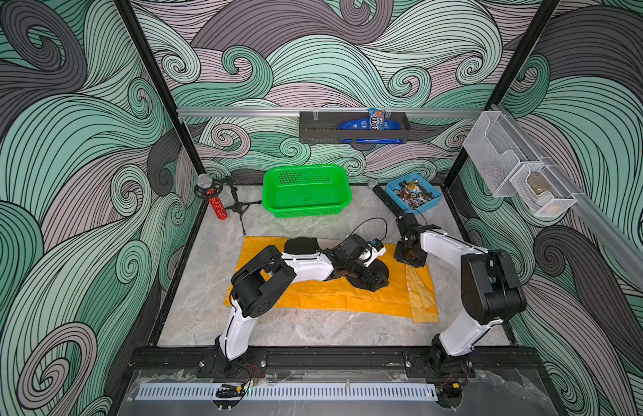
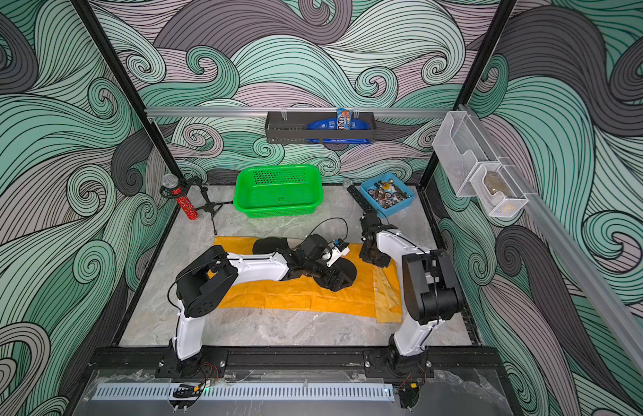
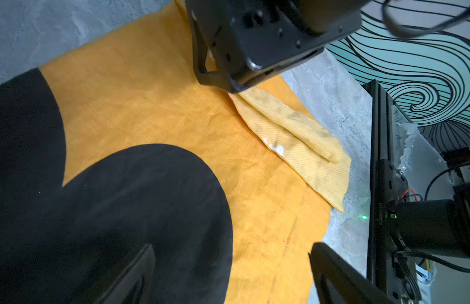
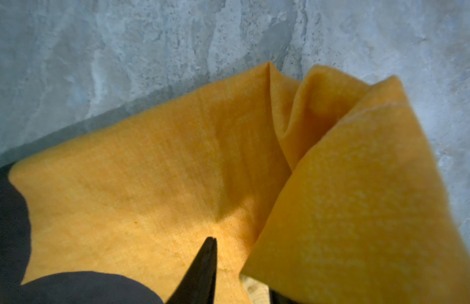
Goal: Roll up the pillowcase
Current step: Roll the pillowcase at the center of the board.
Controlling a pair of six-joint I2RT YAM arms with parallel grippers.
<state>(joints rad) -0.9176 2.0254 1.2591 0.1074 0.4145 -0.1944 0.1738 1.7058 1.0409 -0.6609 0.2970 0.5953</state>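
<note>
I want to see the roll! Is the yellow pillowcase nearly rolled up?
Not yet. Done: only the right edge of the pillowcase is folded over. In hand: the right gripper sits at its bunched far corner; the left gripper is open above the black print. Left: nearly all the rolling.

White link shells (image 1: 307,266), bulky black joint housings (image 1: 492,288), looping black cable (image 1: 371,218), black fingers (image 3: 333,273).

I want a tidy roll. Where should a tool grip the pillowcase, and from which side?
Probably the pale flap folded back at the right end of the pillowcase, approached low from the robot's right. It is creased and lifted there, giving an edge to pinch; the rest lies flat.
</note>
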